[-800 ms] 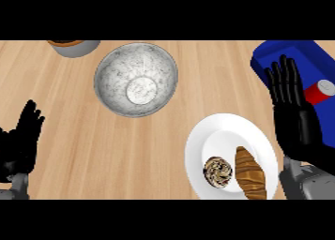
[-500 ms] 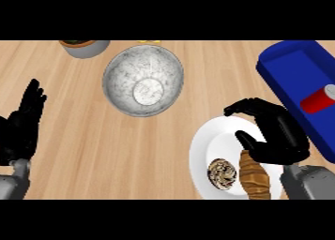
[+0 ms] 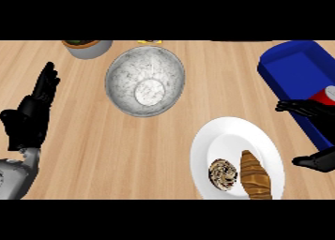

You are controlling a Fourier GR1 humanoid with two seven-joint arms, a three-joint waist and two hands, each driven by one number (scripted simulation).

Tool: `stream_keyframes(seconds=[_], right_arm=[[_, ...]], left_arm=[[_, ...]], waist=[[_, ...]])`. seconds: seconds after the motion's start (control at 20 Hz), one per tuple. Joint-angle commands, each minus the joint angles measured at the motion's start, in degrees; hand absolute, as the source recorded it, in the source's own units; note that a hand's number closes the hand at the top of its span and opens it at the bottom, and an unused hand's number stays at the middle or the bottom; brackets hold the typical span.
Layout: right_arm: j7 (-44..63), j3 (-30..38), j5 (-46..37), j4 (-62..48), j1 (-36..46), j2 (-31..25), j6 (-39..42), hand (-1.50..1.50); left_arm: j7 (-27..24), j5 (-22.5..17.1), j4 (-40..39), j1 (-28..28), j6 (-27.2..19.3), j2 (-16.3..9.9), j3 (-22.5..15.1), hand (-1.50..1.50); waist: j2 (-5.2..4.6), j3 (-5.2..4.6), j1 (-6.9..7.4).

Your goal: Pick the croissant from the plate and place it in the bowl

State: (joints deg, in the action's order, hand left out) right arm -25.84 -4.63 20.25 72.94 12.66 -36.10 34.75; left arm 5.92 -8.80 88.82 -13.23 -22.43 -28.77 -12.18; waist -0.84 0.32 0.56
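Note: brown croissant lies on the white round plate; speckled grey metal bowl holds nothing; your right hand is spread wide, nothing held.

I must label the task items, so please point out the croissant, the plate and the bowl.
croissant (image 3: pixel 255 176): head view, middle of its brown body.
plate (image 3: pixel 229 138): head view, bare white part above the food.
bowl (image 3: pixel 128 70): head view, inner grey wall at upper left.
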Motion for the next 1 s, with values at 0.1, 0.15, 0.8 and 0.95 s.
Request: stream_keyframes(seconds=[0.1,0.15,0.8,0.95], right_arm=[[-9.91,-1.03,-10.82,-2.78,4.43,-11.15,10.32,-1.5],[-10.75,-1.46,-12.05,-3.85,5.6,-11.28,10.32,-1.5],[-1.47,-18.74,-31.5,7.57,15.07,-11.26,6.66,-1.5],[-1.71,-19.1,-31.58,11.1,12.89,-13.27,9.38,-1.5]], left_arm=[[-0.68,1.86,-1.32,-0.71,0.15,1.48,-1.44,0.0],[1.2,2.25,0.61,-0.45,-0.35,1.86,-2.21,0.0],[3.19,3.9,-0.27,-2.54,0.79,2.3,-0.42,0.0],[-2.15,2.52,-2.13,1.2,3.19,1.67,2.45,0.0]], waist=[[0.44,-0.19,0.43],[0.55,-0.17,0.78],[0.7,-0.32,0.45],[0.84,-0.36,-0.32]])
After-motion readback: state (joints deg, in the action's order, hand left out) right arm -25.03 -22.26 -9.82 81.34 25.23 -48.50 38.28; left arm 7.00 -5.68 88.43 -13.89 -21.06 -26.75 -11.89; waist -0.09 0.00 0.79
